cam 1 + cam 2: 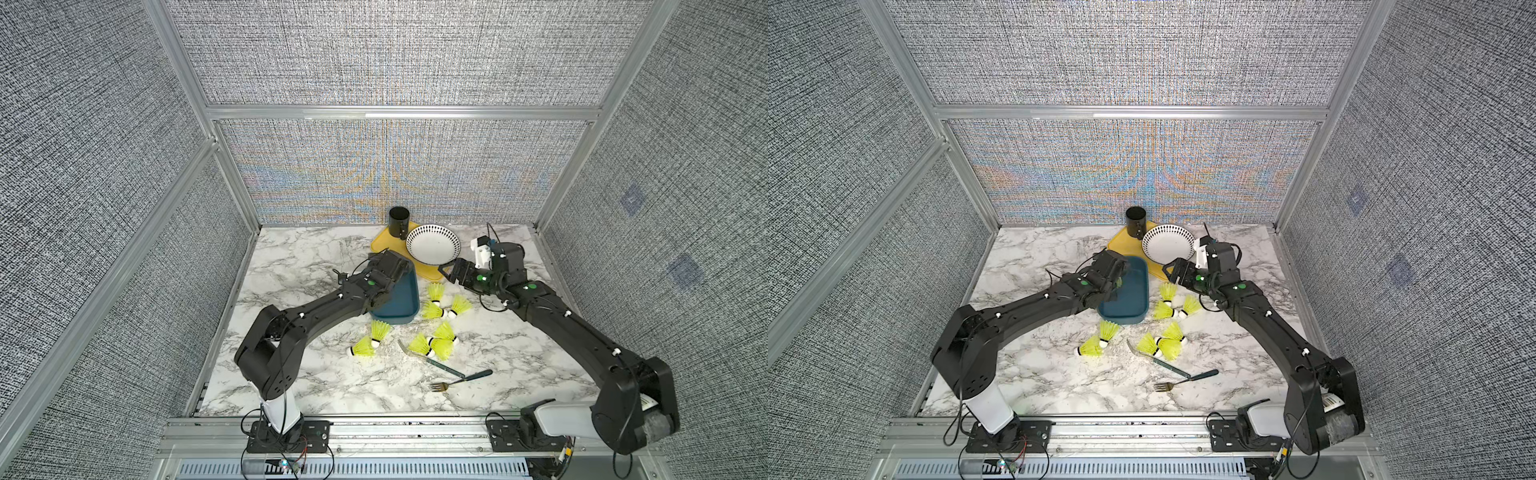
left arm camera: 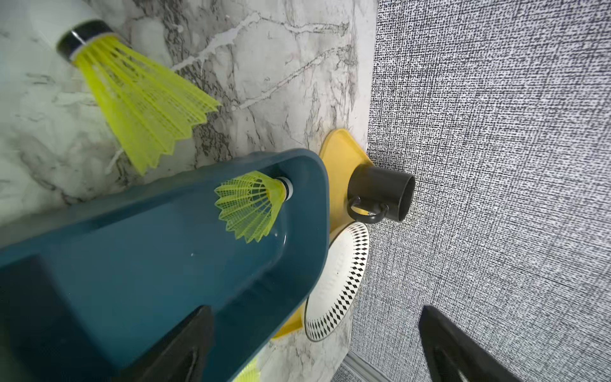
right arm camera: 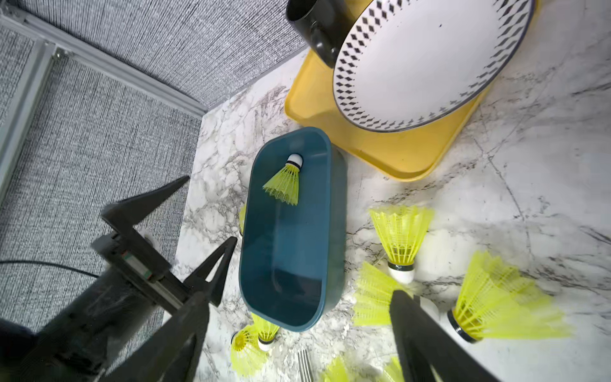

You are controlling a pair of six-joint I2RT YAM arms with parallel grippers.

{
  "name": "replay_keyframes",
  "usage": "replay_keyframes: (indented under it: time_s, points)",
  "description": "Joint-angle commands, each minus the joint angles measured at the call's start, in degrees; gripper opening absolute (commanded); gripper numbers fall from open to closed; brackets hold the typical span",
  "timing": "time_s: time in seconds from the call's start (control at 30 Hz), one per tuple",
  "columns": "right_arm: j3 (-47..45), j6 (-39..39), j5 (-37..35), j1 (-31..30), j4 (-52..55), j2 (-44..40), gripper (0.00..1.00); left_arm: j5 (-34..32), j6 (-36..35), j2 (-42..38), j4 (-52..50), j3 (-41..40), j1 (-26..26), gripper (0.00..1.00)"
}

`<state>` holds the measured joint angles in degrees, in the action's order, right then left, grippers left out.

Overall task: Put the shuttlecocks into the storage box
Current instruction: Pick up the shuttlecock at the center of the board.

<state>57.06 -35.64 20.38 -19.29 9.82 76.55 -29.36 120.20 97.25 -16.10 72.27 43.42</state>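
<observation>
Nearest me, two forks (image 1: 459, 379) lie on the worktop (image 1: 311, 257). Beyond them are eight loose shuttlecocks (image 1: 435, 291), three near my right gripper (image 1: 445, 275), which hangs released and empty. My left gripper (image 3: 211, 209), spread wide and empty, hovers by the storage box (image 3: 284, 264). One shuttlecock (image 3: 286, 180) lies in the box's far end, and a tenth shuttlecock (image 2: 139, 99) is just outside its wall

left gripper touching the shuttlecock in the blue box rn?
Apart. Right wrist view: the left gripper hangs open beside the storage box, with a clear gap to the shuttlecock lying inside.
</observation>
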Motion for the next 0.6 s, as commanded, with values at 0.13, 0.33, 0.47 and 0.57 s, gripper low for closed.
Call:
replay_keyframes:
  time_s: [0.13,0.33,0.47,0.57]
  points:
    - [2.1,9.0,-4.0,-9.2,5.2,0.0,0.82,7.7,-6.4,-9.0,-9.4,-1.9,-0.9,1.00]
    - [1.2,9.7,-0.3,-15.3,3.1,1.4,0.80,16.5,-22.4,-17.6,-17.1,-4.8,-3.5,1.00]
    - [-2.1,7.3,3.4,-17.8,-2.4,2.2,0.79,18.3,-37.2,-24.9,-21.5,-6.8,-4.2,1.00]
    - [-3.6,5.5,4.3,-19.2,-4.9,3.4,0.78,20.6,-47.7,-31.0,-22.3,-9.5,-4.8,1.00]
